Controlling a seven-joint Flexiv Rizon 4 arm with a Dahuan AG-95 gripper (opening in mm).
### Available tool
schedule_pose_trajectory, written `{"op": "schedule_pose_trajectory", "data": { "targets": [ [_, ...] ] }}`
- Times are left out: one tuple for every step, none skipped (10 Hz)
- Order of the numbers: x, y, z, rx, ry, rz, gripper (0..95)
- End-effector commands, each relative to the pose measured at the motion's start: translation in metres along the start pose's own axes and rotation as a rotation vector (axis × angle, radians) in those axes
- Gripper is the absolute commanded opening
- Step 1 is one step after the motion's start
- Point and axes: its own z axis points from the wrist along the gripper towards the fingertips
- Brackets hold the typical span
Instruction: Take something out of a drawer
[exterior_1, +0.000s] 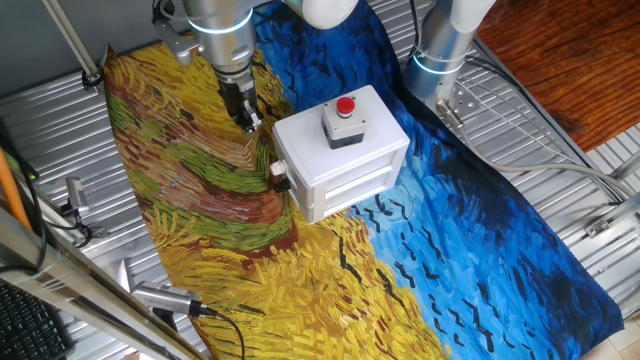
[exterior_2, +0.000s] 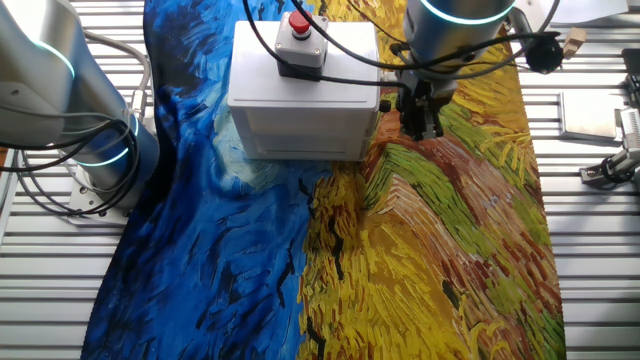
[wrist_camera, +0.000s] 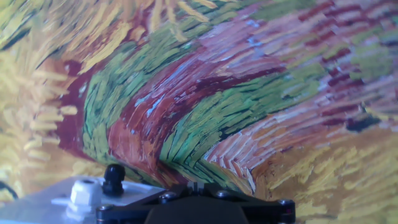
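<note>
The white box (exterior_1: 345, 160) with a red button (exterior_1: 346, 106) on top stands mid-cloth. Its drawer (exterior_1: 286, 152) is on a side not facing my gripper. The drawer looks pushed in, and the box's small white round knob (exterior_1: 277, 170) sticks out. The something is hidden; no wooden block shows in any view. My gripper (exterior_1: 250, 122) hangs just beside the knob's side of the box, fingers pointing down at the cloth. It is shut with nothing between its fingers. In the other fixed view the gripper (exterior_2: 420, 126) is right of the box (exterior_2: 300, 100). The hand view shows the knob (wrist_camera: 84, 190) at the bottom left.
A painted blue-and-yellow cloth (exterior_1: 250, 260) covers the table. A dark round fitting (exterior_1: 283, 185) sits below the knob. A second robot base (exterior_1: 440, 50) stands behind the box. Clamps and tools (exterior_1: 160, 298) lie on the metal table edge.
</note>
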Motion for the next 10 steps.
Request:
{"op": "schedule_pose_trajectory", "data": {
  "targets": [
    [0.0, 0.0, 0.0, 0.013, 0.004, -0.028, 0.0],
    [0.0, 0.0, 0.0, 0.008, 0.003, -0.04, 0.0],
    [0.0, 0.0, 0.0, 0.0, 0.001, -0.045, 0.0],
    [0.0, 0.0, 0.0, 0.008, 0.006, -0.03, 0.0],
    [0.0, 0.0, 0.0, 0.014, 0.005, -0.001, 0.0],
    [0.001, -0.003, 0.0, 0.012, 0.001, 0.062, 0.0],
    [0.004, -0.017, 0.0, 0.003, -0.003, 0.081, 0.0],
    [0.004, -0.017, 0.0, -0.007, -0.005, 0.067, 0.0],
    [0.004, -0.017, 0.0, -0.018, -0.008, 0.073, 0.0],
    [0.004, -0.017, 0.0, -0.017, -0.001, 0.061, 0.0]
  ]
}}
